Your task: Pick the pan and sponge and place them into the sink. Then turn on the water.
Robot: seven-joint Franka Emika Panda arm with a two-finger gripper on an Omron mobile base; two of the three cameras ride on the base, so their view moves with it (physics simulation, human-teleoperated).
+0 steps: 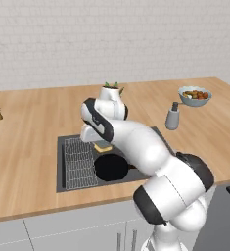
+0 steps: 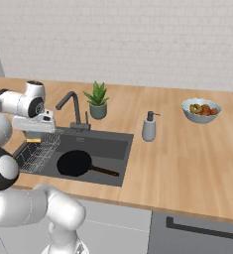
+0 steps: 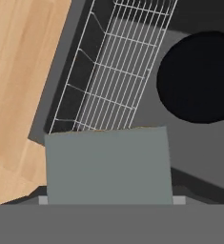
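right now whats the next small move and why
Probably open the pincer and drop the sponge: the pan already lies in the sink, and the held sponge hangs above the basin by the wire rack.

Illumination was even and diffuse in all three views, with no visible lamp or single source. The tabletop (image 1: 33,147) appeared bright and uniformly lit, without glare. The wall (image 2: 138,44) was pale and flat, its brick pattern faint. The sink (image 2: 105,149) read as the darkest zone, and the pan (image 2: 74,163) inside it showed as flat black with no surface detail. Shadows were soft and weak; a faint one lay beside the soap bottle (image 2: 148,128). The arm (image 1: 141,147) carried smooth shading with gentle highlights. All views were slightly soft, with blurred edges. Straight lines stayed straight at the borders.
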